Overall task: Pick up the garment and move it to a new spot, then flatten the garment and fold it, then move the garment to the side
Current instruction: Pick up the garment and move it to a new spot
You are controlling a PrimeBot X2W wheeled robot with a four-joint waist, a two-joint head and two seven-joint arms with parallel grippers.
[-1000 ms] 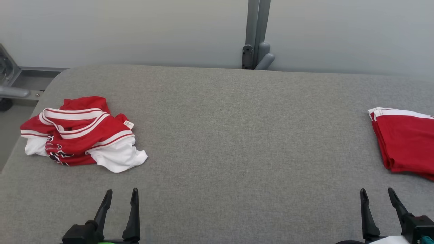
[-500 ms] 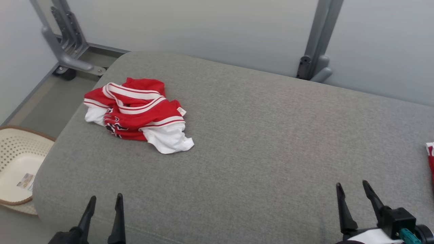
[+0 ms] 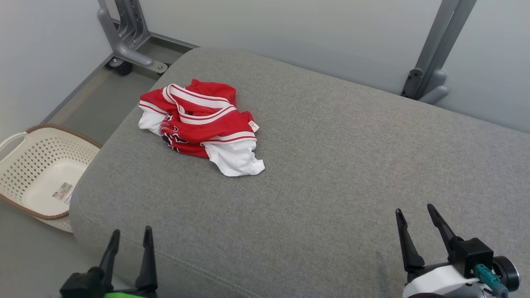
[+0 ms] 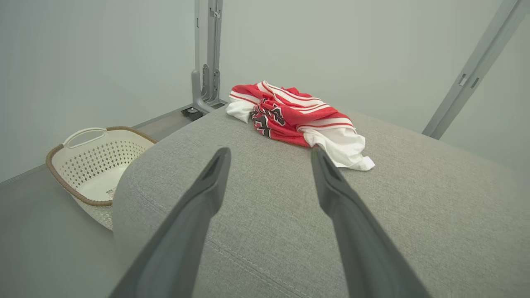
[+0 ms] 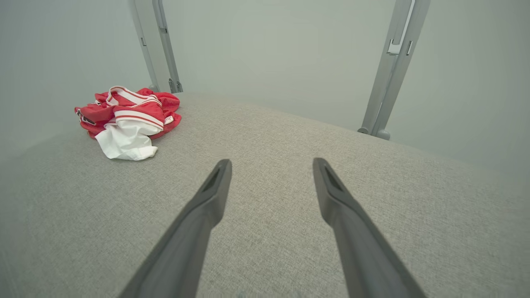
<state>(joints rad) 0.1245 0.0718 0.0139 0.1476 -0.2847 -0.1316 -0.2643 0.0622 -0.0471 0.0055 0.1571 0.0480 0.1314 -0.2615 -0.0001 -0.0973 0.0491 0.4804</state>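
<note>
Head view looks down on a grey fabric-covered tabletop (image 3: 331, 174) with rounded edges, and the garment (image 3: 203, 124) lies on it in a crumpled heap towards the far left corner. It is red with white striped bands and some dark lettering. A plain white part spills out of the heap on the side nearer the robot, and a small pale label (image 3: 253, 126) shows at its right edge. Nothing touches the garment. The left gripper (image 3: 131, 231) sits at the lower left over the near left edge of the tabletop, well apart from the cloth, its jaws spread with a clear gap between them and nothing held. The right gripper (image 3: 414, 209) sits at the lower right above bare grey fabric, even further from the garment, its jaws likewise spread and empty. In the left wrist view the heap lies ahead and slightly right of the fingers, while in the right wrist view it lies far off to the upper left. Off the tabletop's left side, a cream perforated basket (image 3: 45, 159) with a brown rim stands on the floor (image 3: 99, 103). Grey metal posts (image 3: 439, 54) rise against the pale wall behind the tabletop.
</note>
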